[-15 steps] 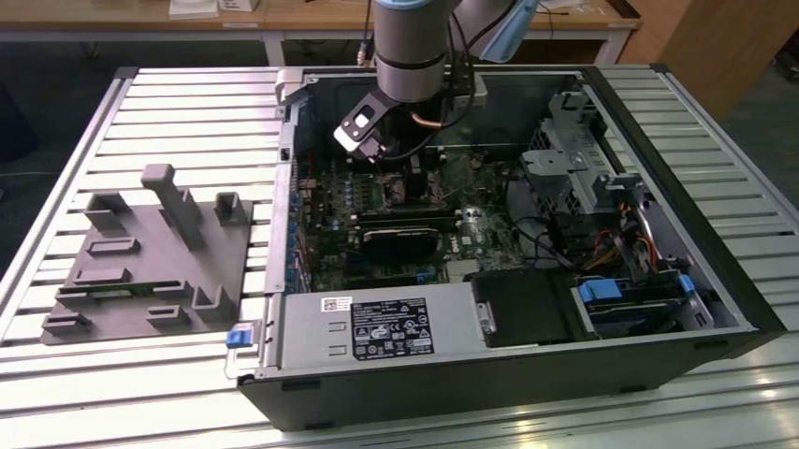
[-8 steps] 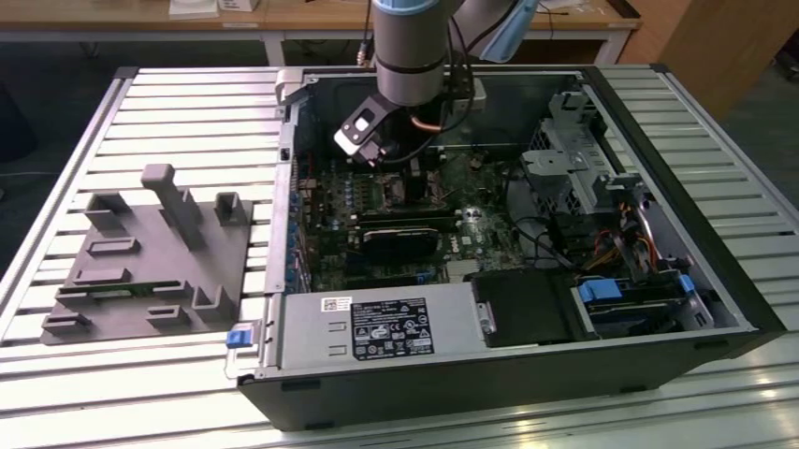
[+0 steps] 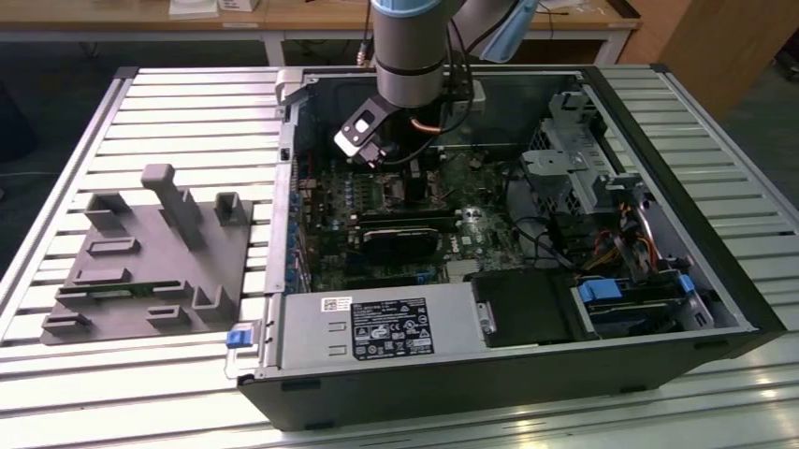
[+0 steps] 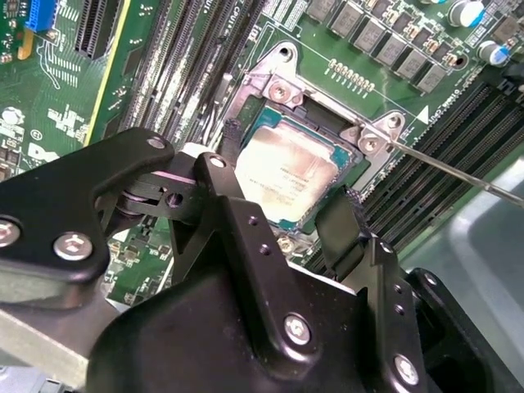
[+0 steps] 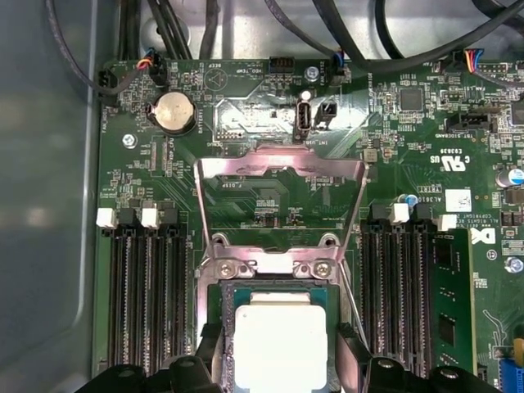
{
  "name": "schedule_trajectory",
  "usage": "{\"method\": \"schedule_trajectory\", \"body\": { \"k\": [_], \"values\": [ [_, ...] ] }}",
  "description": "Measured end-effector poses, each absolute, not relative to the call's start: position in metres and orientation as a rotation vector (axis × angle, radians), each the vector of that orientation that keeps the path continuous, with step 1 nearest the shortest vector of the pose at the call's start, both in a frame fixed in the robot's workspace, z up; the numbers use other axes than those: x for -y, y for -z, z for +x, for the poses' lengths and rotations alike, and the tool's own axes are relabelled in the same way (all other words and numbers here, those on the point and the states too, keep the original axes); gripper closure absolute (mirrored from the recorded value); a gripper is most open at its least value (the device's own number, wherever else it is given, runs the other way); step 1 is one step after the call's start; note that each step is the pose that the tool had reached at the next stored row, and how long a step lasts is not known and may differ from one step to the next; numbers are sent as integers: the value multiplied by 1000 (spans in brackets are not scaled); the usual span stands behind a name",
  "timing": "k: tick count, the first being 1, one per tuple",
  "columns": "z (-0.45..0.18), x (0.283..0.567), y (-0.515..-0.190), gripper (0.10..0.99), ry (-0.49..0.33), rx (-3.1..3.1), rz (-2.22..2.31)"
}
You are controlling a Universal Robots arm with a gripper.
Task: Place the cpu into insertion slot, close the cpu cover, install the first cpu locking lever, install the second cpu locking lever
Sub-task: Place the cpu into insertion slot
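The cpu (image 4: 286,173), a square chip with a pale silver top, lies in the insertion slot (image 4: 280,87) on the green board. My gripper (image 4: 285,172) stands right over it, its black fingertips (image 4: 338,209) beside two opposite edges of the chip, not shut on it. The first wrist view shows the same open fingers, with the cpu (image 5: 281,340) between the fingers of my gripper (image 5: 281,354). The cpu cover (image 5: 282,167), a thin silvery frame, stands swung open behind the slot (image 5: 270,266). A thin locking lever (image 4: 446,168) sticks out, unlatched. In the exterior view my gripper (image 3: 397,173) reaches down into the open computer case.
Long black memory slots (image 5: 147,303) flank the socket on both sides. A black card (image 3: 406,234), cables and drive cages (image 3: 574,168) crowd the case. A grey fixture (image 3: 150,253) sits on the slatted table at the exterior view's left.
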State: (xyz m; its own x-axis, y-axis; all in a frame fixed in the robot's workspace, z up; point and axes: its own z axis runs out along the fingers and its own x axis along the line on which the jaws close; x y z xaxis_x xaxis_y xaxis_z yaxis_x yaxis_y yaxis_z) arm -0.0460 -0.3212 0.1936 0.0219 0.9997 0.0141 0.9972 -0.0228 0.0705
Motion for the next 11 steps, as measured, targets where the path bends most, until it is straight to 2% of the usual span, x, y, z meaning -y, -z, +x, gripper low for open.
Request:
{"method": "schedule_trajectory", "body": {
  "k": [8,10,11],
  "values": [
    [-46,321,-193,439,-92,-2167,2216],
    [-46,321,-193,455,-92,-2167,2216],
    [-46,321,-193,522,-92,-2167,2216]
  ]
}}
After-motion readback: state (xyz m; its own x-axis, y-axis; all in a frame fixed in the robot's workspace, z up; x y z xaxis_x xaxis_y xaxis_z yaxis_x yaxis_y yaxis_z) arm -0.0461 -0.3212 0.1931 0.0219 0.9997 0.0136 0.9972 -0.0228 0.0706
